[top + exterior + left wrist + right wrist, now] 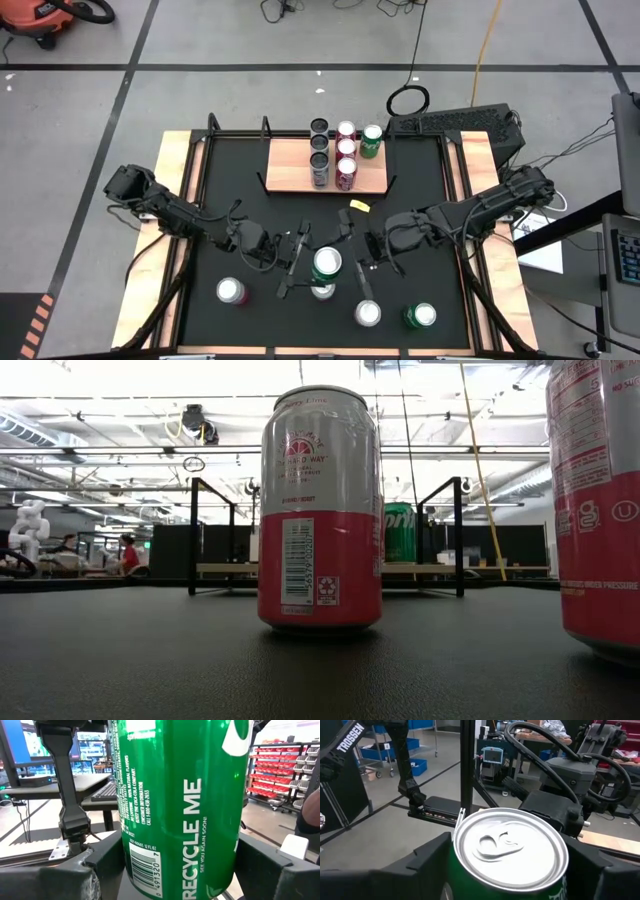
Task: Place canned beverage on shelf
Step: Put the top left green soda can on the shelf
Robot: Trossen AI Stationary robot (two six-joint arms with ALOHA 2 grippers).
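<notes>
Seeing a handover mid-table: the green can [327,265] sits between both grippers, short of the shelf [325,166]. Our left gripper [296,262] has its jaws clamped on the can's sides; the left wrist view shows the body filling the gap between the fingers [75,875]. Our right gripper [352,258] brackets the same can near the lid, but we cannot tell whether those jaws are closed on it or just beside it. Shelf already carries seven cans at its back and middle, front strip bare. Risks as we judge them: if left lets go before right is seated, the can drops or tips onto the black mat [420,210]; if both pull at once, it twists in the grip. A tall can held near the rim could swing and knock the standing cans on the shelf during placement.
</notes>
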